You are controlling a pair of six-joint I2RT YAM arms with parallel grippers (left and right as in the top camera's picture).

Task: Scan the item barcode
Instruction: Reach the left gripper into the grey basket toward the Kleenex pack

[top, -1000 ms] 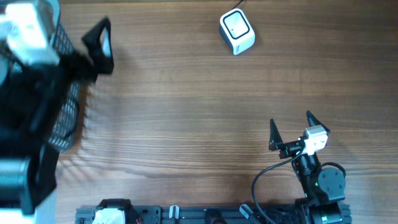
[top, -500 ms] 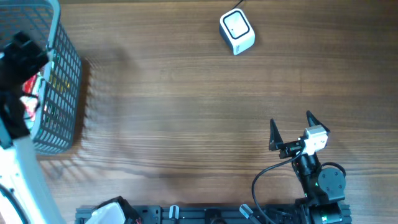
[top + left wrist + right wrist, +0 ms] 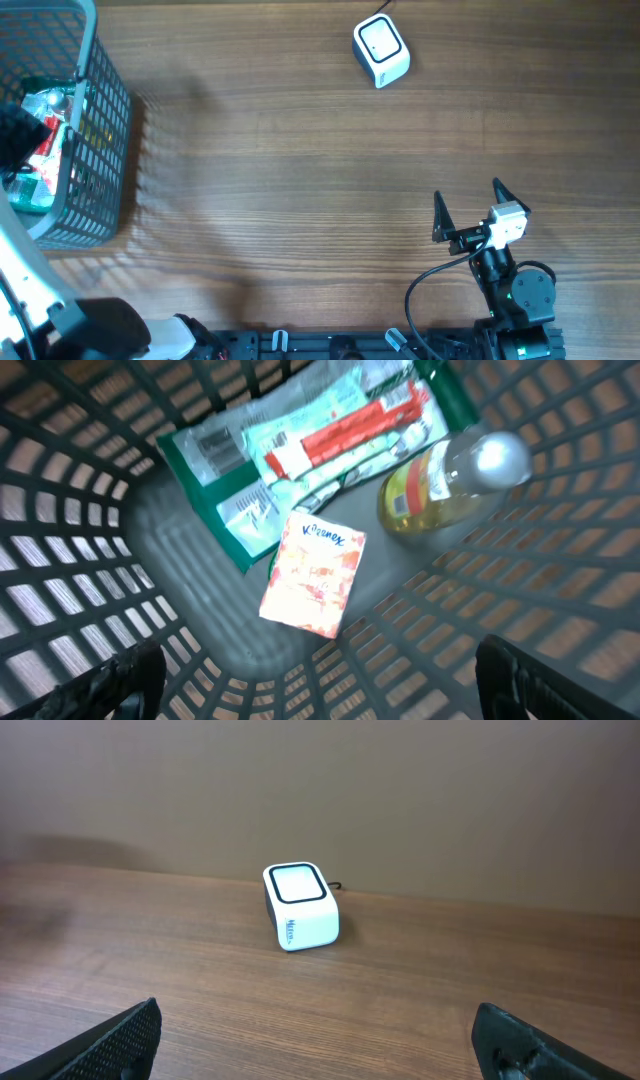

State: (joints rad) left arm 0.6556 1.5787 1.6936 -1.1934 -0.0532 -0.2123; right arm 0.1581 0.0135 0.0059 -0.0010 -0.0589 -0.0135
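Overhead: basket [image 3: 105, 130] holds the goods. The scanner [image 3: 381, 51] sits well apart from the basket, and the right gripper [image 3: 467, 192] is likewise well clear of it, fingers spread wide and empty.

Left wrist: left gripper [image 3: 330, 680] looks down into the basket, fingers wide apart, holding nothing. A tissue packet [image 3: 313, 572], the likely item, lies flat on the basket floor beside a bottle [image 3: 445, 485] and a green pouch [image 3: 300, 450].

Right wrist: nothing further to note.

Risk: fingers could snag the basket's lattice, or pinch the pouch along with the packet.
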